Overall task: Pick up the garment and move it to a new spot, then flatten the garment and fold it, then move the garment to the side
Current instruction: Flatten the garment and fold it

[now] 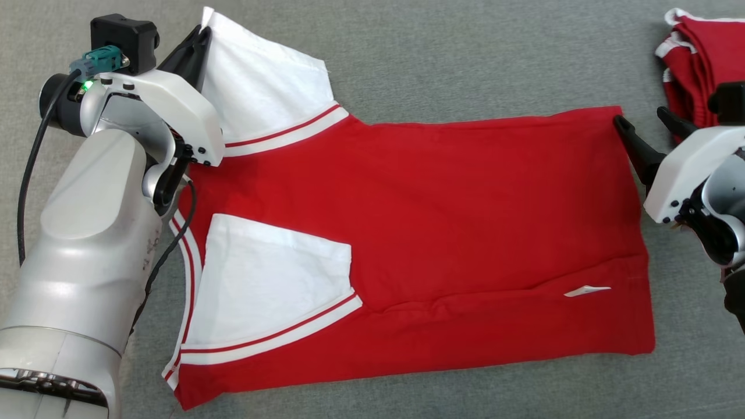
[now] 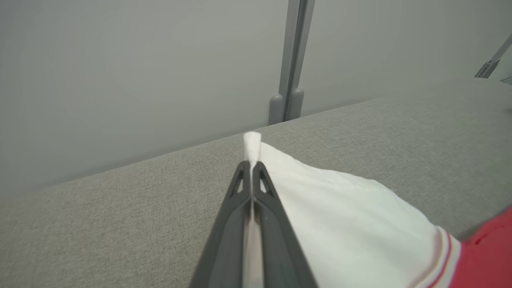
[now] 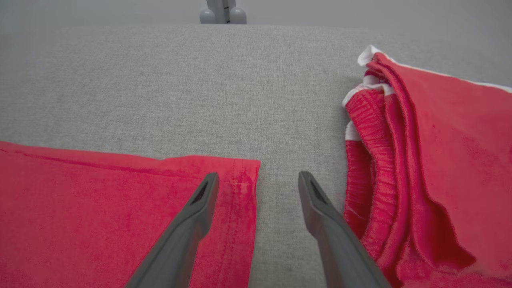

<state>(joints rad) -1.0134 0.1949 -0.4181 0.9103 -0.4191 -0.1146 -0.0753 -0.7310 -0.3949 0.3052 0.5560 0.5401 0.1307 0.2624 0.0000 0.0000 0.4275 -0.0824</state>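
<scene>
The head camera looks steeply down on the whole red shirt (image 1: 454,233), while both wrist cameras sit low and close at its two ends, looking out across the table.

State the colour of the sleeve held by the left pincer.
White sleeve, red-striped shoulder seam; head view shows it best.

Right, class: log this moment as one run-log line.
left gripper: shut on sleeve | right gripper: open, astride hem corner | garment: lying flat

No writing can be read; the white tag (image 1: 588,290) on the garment (image 1: 465,203) is too small.
</scene>
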